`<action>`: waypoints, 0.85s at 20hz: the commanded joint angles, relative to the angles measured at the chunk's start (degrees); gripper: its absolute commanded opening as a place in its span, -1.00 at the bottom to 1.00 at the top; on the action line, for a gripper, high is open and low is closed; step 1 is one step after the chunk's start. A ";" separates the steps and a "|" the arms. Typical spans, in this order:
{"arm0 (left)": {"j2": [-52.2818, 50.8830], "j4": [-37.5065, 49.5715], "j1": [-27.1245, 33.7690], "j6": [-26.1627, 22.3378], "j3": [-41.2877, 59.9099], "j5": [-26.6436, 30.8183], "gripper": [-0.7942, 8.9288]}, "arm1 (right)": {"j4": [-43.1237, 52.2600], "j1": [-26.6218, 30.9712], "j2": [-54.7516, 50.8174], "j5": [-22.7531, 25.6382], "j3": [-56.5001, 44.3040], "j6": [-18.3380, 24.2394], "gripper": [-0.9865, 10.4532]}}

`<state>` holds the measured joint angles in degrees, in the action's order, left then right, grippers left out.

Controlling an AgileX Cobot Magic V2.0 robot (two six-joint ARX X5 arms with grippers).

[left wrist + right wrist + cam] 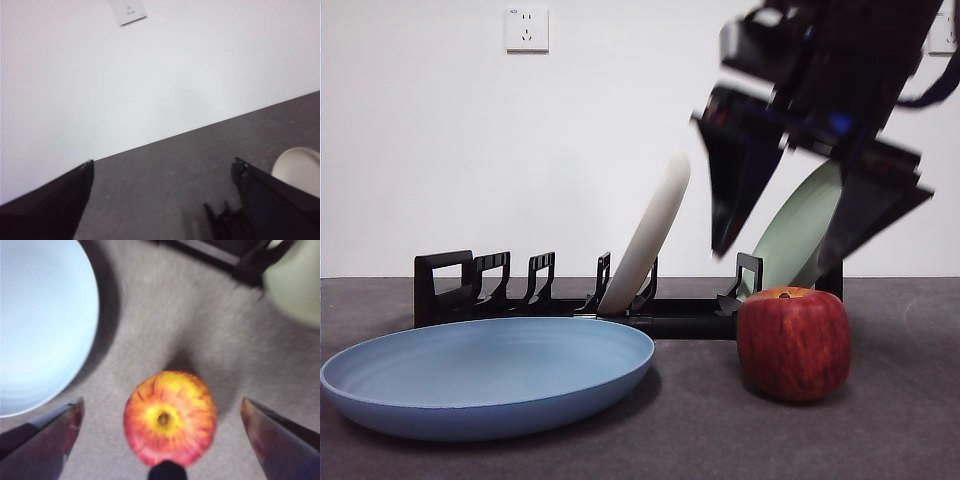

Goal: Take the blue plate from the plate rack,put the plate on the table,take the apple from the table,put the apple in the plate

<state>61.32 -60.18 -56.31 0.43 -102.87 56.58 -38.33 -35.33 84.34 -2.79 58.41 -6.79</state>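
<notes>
Front view, near ground: the blue plate [488, 385] lies flat on the table [880, 430] at lower left, empty; the apple [793, 342] stands upright at lower right, just beside the plate and apart from it. Right gripper [815, 215] hangs tilted above the apple from the upper right — jaws spread wide, holding nothing; in its wrist view the apple [170, 418] sits between the two jaws, touching neither. Behind, the plate rack [520, 295] carries a cream-white plate [647, 237] and a pale green plate [800, 228], both leaning. Left gripper [162, 197] is open and empty, aimed at the wall. Wall socket [527, 29] at upper left — its marking is too small to read.
</notes>
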 commanded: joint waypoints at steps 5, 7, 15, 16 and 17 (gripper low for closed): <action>-0.52 -6.03 0.20 1.44 0.07 1.81 0.12 | 0.63 -0.74 9.86 0.20 0.15 0.02 0.20; -0.48 -7.67 0.20 2.47 0.07 1.84 0.12 | 0.61 -0.74 11.17 0.17 0.15 -0.79 -0.08; -0.50 -8.92 0.20 2.64 0.07 1.79 0.12 | -0.04 -2.40 8.79 -0.35 2.60 -3.91 -0.84; -0.44 -8.90 0.20 2.64 0.07 1.81 0.12 | -0.76 -3.26 8.33 -0.63 4.57 -4.20 -0.84; -0.37 -8.92 0.20 2.64 0.07 1.81 0.12 | -1.18 -4.24 8.11 -2.10 6.91 -4.31 -0.85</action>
<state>61.01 -69.04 -56.29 2.52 -102.85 58.08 -40.25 -39.20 93.08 -4.62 64.31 -10.15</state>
